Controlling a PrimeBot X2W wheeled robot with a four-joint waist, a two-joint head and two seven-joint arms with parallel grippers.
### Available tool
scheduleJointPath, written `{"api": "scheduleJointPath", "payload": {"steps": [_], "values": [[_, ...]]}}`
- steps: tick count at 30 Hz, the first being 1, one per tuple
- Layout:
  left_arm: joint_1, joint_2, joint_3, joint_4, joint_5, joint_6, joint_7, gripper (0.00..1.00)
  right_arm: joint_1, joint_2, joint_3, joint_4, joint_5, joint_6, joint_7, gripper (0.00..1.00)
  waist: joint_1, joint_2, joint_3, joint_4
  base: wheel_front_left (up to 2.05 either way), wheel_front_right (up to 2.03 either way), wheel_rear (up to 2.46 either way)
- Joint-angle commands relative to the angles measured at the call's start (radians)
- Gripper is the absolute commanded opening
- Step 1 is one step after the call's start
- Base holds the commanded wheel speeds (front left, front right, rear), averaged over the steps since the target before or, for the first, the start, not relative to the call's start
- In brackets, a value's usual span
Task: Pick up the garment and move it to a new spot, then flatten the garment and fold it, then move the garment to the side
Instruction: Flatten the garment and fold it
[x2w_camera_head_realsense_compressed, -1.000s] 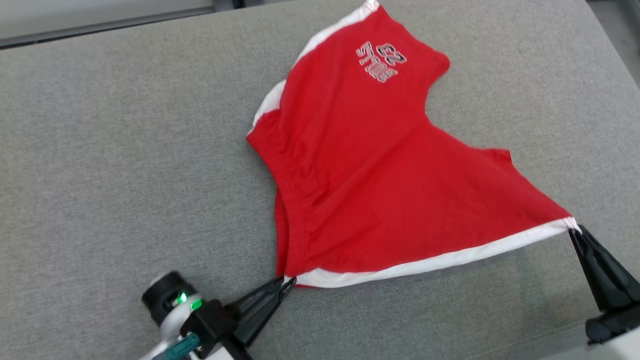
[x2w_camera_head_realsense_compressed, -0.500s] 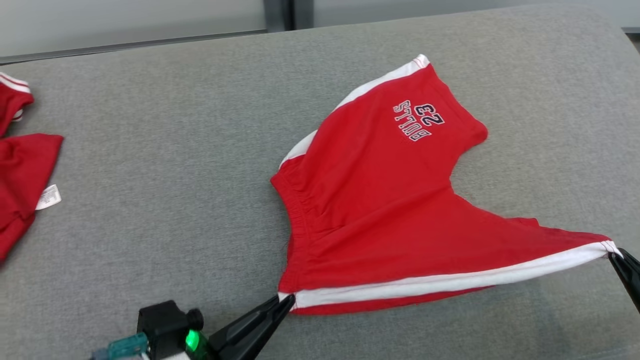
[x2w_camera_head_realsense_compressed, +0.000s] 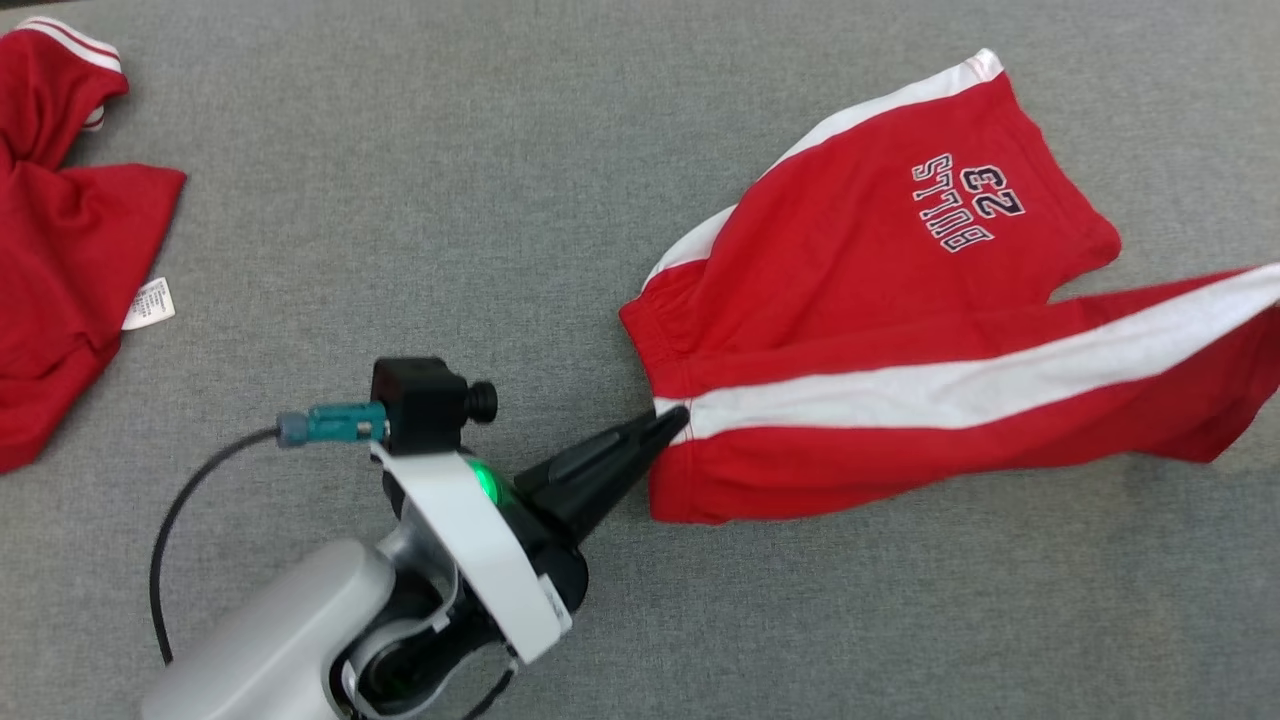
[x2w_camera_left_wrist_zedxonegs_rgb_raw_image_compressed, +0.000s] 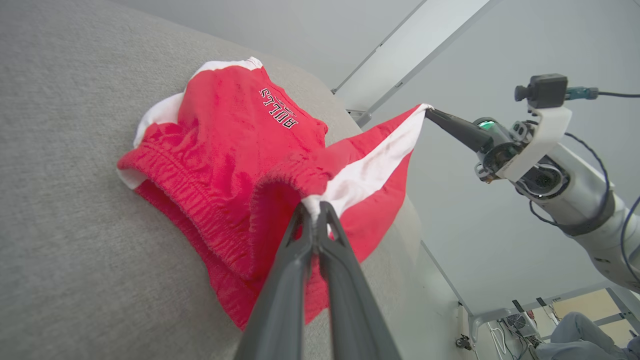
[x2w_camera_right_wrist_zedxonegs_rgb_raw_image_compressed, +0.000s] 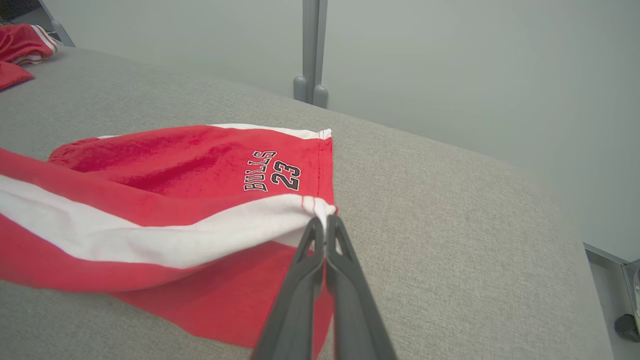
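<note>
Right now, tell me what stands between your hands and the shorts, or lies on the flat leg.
Nothing visible. The left hand and right hand are both shut on the shorts at the white stripe; the flat leg is bare.

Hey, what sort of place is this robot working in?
Probably a robotics lab or test cell: a grey fabric-covered table, bare grey partition panels joined by a metal post, and red shorts as the work piece.
</note>
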Motion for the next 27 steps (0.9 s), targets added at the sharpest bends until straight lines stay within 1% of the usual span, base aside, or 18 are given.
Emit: {"api": "scheduleJointPath", "payload": {"steps": [1,5,9,14,18,21,22,23,24,25,26,27], "values": [[-0.042,0.0,0.015,0.01,-0.016,0.0,0.011,0.0,-0.052,-0.017,0.02,0.009,0.026,-0.002,0.014,0.0,-0.0001,0.0,0.041,0.023,0.0,0.0,0.0],[-0.114,-0.032,0.052,0.048,-0.085,-0.001,0.037,0.0,-0.219,-0.062,0.1,0.052,0.087,-0.002,0.032,0.0,-0.0001,0.0,0.09,0.044,0.0,0.0,0.0],[-0.153,-0.055,0.091,0.09,-0.127,-0.001,0.025,0.0,-0.376,-0.077,0.189,0.109,0.119,-0.002,0.038,0.0,-0.0001,0.0,0.13,0.061,0.0,0.0,0.0],[-0.185,-0.097,0.115,0.142,-0.151,-0.001,-0.006,0.0,-0.534,-0.091,0.292,0.194,0.138,-0.002,0.025,0.0,-0.0001,0.0,0.162,0.098,0.0,0.0,0.0],[-0.222,-0.133,0.114,0.185,-0.144,-0.001,-0.03,0.0,-0.65,-0.106,0.37,0.254,0.158,-0.002,0.034,0.0,-0.0001,0.0,0.198,0.127,0.0,0.0,0.0],[-0.25,-0.159,0.118,0.23,-0.135,-0.001,-0.053,0.0,-0.735,-0.101,0.428,0.293,0.164,-0.002,0.031,0.0,-0.0001,0.0,0.225,0.142,0.0,0.0,0.0],[-0.257,-0.164,0.117,0.244,-0.131,0.0,-0.061,0.0,-0.762,-0.098,0.449,0.305,0.163,-0.002,0.028,0.05,-0.0001,0.0,0.232,0.146,0.0,0.0,0.0],[-0.263,-0.17,0.114,0.255,-0.13,0.0,-0.067,0.0,-0.788,-0.093,0.467,0.321,0.162,-0.002,0.025,0.17,-0.0001,0.0,0.237,0.149,0.0,0.0,0.0],[-0.268,-0.175,0.112,0.268,-0.131,0.0,-0.072,0.19,-0.812,-0.088,0.488,0.335,0.161,-0.002,0.02,0.25,-0.0001,0.0,0.241,0.151,0.0,0.0,0.0],[-0.271,-0.177,0.11,0.281,-0.13,0.001,-0.077,0.37,-0.832,-0.081,0.507,0.349,0.163,-0.002,0.015,0.42,-0.0001,0.0,0.244,0.153,0.0,0.0,0.0],[-0.272,-0.18,0.103,0.287,-0.134,0.001,-0.078,0.61,-0.85,-0.073,0.523,0.365,0.173,-0.002,0.01,0.71,-0.0001,0.0,0.245,0.153,0.0,0.0,0.0],[-0.272,-0.183,0.095,0.293,-0.143,0.001,-0.076,0.99,-0.87,-0.065,0.531,0.379,0.175,-0.002,-0.008,1.0,-0.0001,0.0,0.246,0.153,0.0,0.0,0.0]]}}
